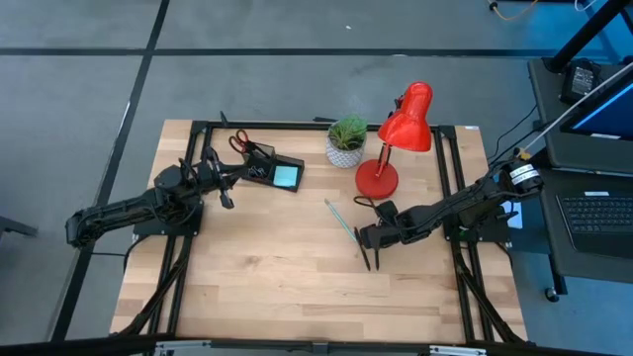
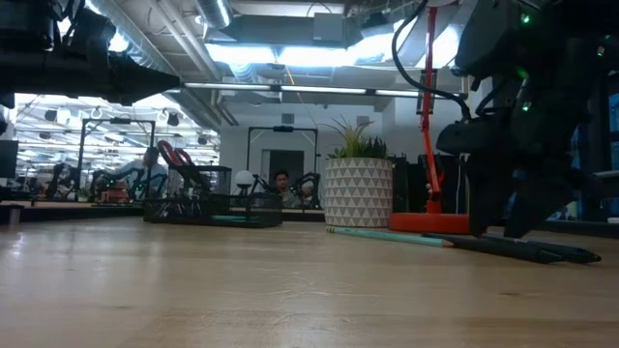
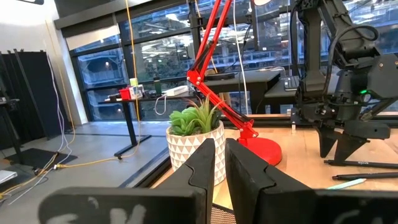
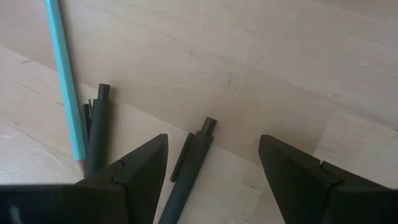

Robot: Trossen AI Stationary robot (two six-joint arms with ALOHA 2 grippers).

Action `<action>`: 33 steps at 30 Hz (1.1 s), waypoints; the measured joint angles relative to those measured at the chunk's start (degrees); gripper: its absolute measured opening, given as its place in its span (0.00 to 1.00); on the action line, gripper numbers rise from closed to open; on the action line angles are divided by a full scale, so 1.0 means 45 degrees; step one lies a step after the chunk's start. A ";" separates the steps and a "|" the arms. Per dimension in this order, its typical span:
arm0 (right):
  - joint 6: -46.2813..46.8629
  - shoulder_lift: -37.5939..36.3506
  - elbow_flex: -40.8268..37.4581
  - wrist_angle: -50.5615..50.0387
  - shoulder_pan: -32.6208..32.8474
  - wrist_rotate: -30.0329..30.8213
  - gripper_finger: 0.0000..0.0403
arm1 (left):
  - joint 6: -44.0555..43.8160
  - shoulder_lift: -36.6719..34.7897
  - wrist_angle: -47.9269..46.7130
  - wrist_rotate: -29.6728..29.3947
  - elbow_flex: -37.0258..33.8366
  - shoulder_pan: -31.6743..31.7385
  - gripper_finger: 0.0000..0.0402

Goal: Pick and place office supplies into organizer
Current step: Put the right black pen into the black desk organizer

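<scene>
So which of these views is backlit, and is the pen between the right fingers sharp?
Low view: bright ceiling lights behind leave the right gripper a dark silhouette. Left wrist view: window light behind, plant clear. Right wrist view: black pen sharp, evenly lit.

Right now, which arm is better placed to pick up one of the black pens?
Right. Its open claw hangs directly over a black pen lying on the table, one finger on each side. The left claw, shut, is by the organizer, far from the pens.

Dark jointed arms [image 1: 129,210] — black cables, wedge-shaped fingers [image 4: 140,168]
</scene>
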 joint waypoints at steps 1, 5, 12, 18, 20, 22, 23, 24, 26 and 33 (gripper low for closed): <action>-0.0007 0.0005 -0.0005 -0.0004 0.0000 -0.0033 0.64 | 0.0000 0.0000 0.0000 -0.0005 0.0000 -0.0004 0.08; -0.0015 0.0015 -0.0005 -0.0081 -0.0015 -0.0191 0.64 | 0.0000 0.0002 0.0000 -0.0002 0.0004 -0.0002 0.08; -0.0063 0.0029 -0.0010 -0.0134 -0.0024 -0.0388 0.64 | 0.0000 -0.0001 0.0000 -0.0002 0.0002 -0.0002 0.08; -0.0063 0.0039 -0.0021 -0.0155 -0.0024 -0.0450 0.61 | 0.0000 -0.0001 0.0000 -0.0003 0.0002 0.0000 0.08; -0.0063 0.0039 -0.0029 -0.0184 -0.0024 -0.0453 0.57 | 0.0000 -0.0002 0.0000 -0.0004 0.0004 0.0000 0.08; -0.0064 0.0039 -0.0034 -0.0206 -0.0024 -0.0455 0.54 | 0.0000 0.0002 0.0000 -0.0001 0.0002 -0.0002 0.08; -0.0081 0.0039 -0.0034 -0.0210 -0.0024 -0.0455 0.52 | 0.0000 0.0002 0.0000 -0.0003 0.0004 -0.0002 0.08; -0.0206 0.0039 -0.0034 -0.0200 -0.0024 -0.0455 0.50 | 0.0000 -0.0003 0.0000 -0.0001 0.0004 0.0000 0.08; -0.0628 0.0039 -0.0044 -0.0086 -0.0024 -0.0460 0.48 | 0.0000 0.0002 0.0000 -0.0005 0.0002 0.0000 0.08; -0.0726 0.0049 -0.0044 0.0110 -0.0024 -0.0554 0.45 | 0.0000 0.0000 0.0000 -0.0002 0.0002 -0.0001 0.08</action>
